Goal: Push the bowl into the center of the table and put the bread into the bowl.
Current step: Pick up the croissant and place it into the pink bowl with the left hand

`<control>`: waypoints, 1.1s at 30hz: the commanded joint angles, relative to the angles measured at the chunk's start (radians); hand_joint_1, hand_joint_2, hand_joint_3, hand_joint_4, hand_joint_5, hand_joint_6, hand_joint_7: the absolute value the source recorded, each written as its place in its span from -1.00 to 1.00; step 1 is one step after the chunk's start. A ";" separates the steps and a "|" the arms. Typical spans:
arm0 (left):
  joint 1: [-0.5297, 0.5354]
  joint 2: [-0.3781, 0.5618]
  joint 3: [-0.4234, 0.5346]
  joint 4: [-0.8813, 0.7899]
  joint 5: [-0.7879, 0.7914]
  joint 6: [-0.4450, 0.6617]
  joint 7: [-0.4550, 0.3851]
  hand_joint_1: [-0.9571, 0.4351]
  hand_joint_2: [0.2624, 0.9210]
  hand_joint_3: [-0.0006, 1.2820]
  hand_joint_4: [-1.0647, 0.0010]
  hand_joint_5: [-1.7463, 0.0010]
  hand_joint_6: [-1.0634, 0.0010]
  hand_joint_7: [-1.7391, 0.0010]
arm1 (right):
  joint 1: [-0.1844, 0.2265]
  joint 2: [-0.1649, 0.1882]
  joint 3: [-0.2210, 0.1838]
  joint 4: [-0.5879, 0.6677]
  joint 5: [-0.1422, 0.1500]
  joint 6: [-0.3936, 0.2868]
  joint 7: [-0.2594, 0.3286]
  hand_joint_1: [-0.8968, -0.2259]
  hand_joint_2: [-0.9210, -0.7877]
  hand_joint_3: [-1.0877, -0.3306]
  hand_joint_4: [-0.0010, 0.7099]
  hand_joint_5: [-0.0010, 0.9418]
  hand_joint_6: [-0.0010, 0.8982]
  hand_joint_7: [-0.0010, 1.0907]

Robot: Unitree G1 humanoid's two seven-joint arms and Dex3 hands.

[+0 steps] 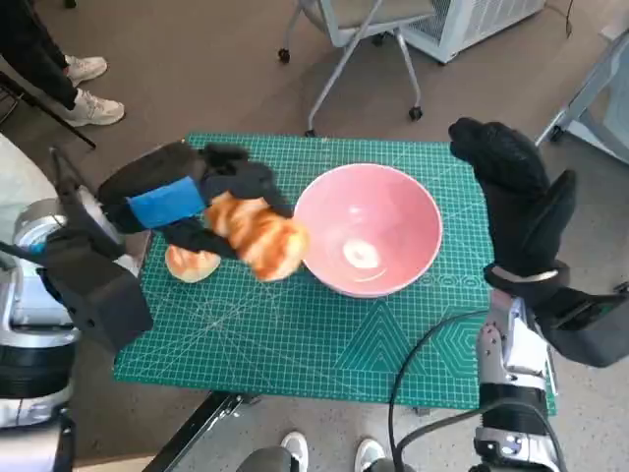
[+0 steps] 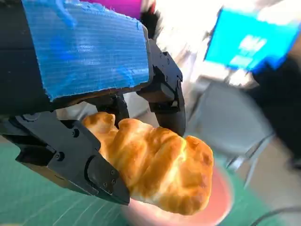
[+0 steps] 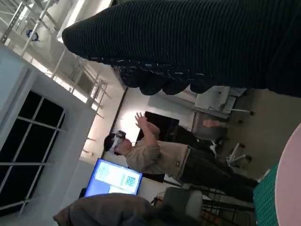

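A pink bowl (image 1: pixel 378 221) stands on the green cutting mat (image 1: pixel 324 324), right of the middle, with a pale spot of light inside. My left hand (image 1: pixel 201 202) holds a golden croissant (image 1: pixel 260 236) in the air just left of the bowl's rim; in the left wrist view the croissant (image 2: pixel 160 165) sits between black fingers (image 2: pixel 99 176) with the blurred bowl (image 2: pixel 221 197) under it. A second bread roll (image 1: pixel 192 264) lies on the mat below that hand. My right hand (image 1: pixel 516 197) is raised at the mat's right edge, fingers upright and together, holding nothing.
A wheeled chair (image 1: pixel 359 39) stands beyond the table's far edge. A person's shoes (image 1: pixel 88 88) are at the far left, and more shoes (image 1: pixel 324 452) by the near edge. In the right wrist view a person (image 3: pixel 160 155) stands by a monitor (image 3: pixel 113 178).
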 commanded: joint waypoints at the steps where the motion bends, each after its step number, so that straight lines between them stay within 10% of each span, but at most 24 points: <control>1: -0.084 -0.068 -0.052 0.037 0.046 -0.009 0.033 0.38 0.90 -0.94 -0.50 -0.28 -0.38 -0.14 | 0.020 -0.003 -0.003 0.019 0.001 0.001 0.005 -0.34 -1.00 -0.04 -0.44 -0.99 -0.74 -0.17; 15: -0.290 -0.241 -0.218 0.402 0.189 -0.105 0.074 0.38 0.98 -0.93 -0.31 -0.47 -0.36 -0.08 | 0.038 -0.010 -0.011 0.013 0.013 -0.011 0.016 -0.37 -1.00 -0.03 -0.43 -0.99 -0.73 -0.19; 20: -0.351 -0.295 -0.269 0.562 0.256 -0.126 0.111 0.38 1.00 -0.90 -0.29 -0.31 -0.21 -0.35 | 0.043 -0.011 -0.018 0.009 0.016 -0.014 0.017 -0.39 -1.00 -0.03 -0.43 -0.99 -0.73 -0.21; 26: -0.383 -0.339 -0.289 0.704 0.281 -0.159 0.137 0.38 0.98 -0.87 -0.23 -0.50 -0.29 -0.14 | 0.047 -0.012 -0.025 0.009 0.015 -0.019 0.016 -0.40 -1.00 -0.02 -0.42 -0.99 -0.72 -0.23; 32: -0.389 -0.358 -0.297 0.774 0.282 -0.133 0.123 0.38 1.00 -0.72 -0.03 -0.50 0.01 -0.45 | 0.049 -0.011 -0.027 0.010 0.010 -0.028 0.012 -0.40 -1.00 -0.02 -0.42 -0.99 -0.71 -0.24; 33: -0.388 -0.358 -0.300 0.778 0.285 -0.125 0.121 0.38 0.93 -0.72 0.06 -0.13 0.10 -0.18 | 0.050 -0.011 -0.027 0.010 0.009 -0.029 0.012 -0.40 -1.00 -0.01 -0.42 -0.99 -0.71 -0.24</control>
